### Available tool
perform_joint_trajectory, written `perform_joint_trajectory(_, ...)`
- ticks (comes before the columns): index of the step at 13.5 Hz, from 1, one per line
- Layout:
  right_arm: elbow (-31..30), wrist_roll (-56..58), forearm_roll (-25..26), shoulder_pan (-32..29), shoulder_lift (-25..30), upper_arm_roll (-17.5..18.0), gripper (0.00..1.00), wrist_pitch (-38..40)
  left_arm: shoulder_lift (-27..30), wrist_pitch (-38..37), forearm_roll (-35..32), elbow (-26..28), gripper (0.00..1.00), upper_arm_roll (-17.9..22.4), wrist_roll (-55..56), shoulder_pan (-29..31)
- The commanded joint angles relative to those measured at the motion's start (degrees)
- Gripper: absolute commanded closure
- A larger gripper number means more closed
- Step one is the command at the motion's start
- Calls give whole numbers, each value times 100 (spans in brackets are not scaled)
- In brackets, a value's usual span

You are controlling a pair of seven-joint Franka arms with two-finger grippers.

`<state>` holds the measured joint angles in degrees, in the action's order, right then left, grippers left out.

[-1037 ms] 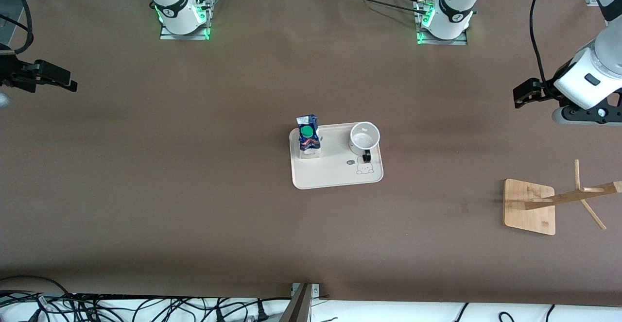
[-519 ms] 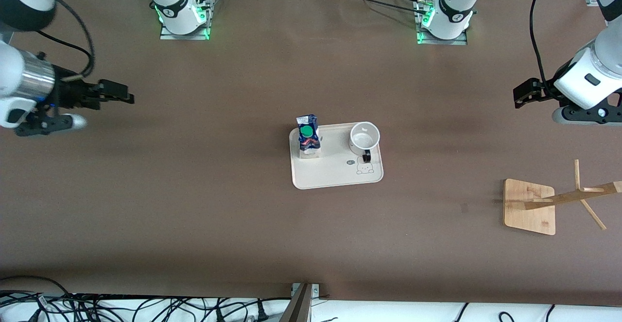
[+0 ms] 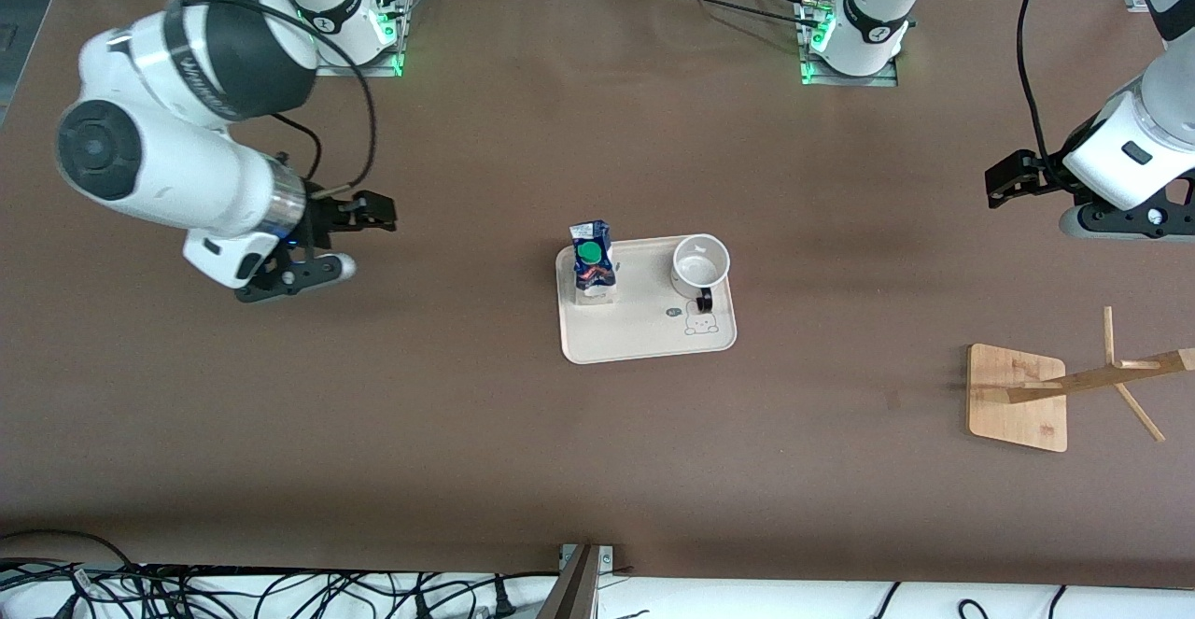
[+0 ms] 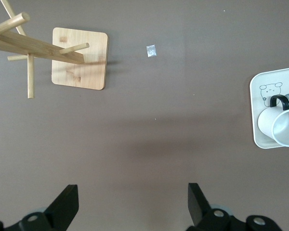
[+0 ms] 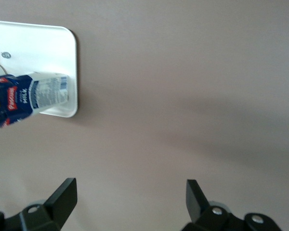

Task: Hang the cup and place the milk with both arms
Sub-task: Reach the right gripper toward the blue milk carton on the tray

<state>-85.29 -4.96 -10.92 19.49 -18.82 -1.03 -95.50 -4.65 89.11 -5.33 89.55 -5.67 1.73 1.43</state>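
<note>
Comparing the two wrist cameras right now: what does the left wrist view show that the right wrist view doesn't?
Only the left wrist view shows the cup standing upright on the tray, the wooden rack and the open left gripper. Only the right wrist view shows the milk, upright at a corner of the tray, and the open right gripper. Both show the tray and the bare brown table.

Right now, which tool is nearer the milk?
Right. The right tool is over bare table toward its own end from the milk; the left tool hangs past the cup.
</note>
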Motion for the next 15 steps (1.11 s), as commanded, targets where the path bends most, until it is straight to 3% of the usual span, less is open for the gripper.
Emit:
perform_joint_trajectory(1, 162, -618, -42, 467, -217, -82, 0, -266, -10, -8, 111, -78, 0, -30, 21, 33)
perform_joint_trajectory(8, 917, -2025, -51, 1399, -1078, -108, 0, -733, -10, -8, 111, -69, 0, -13, 21, 42)
perform_joint_trajectory(15, 1357, -2465, -68, 1795, -1606, -108, 0, -1330, -19, -8, 111, -69, 0, -13, 21, 33)
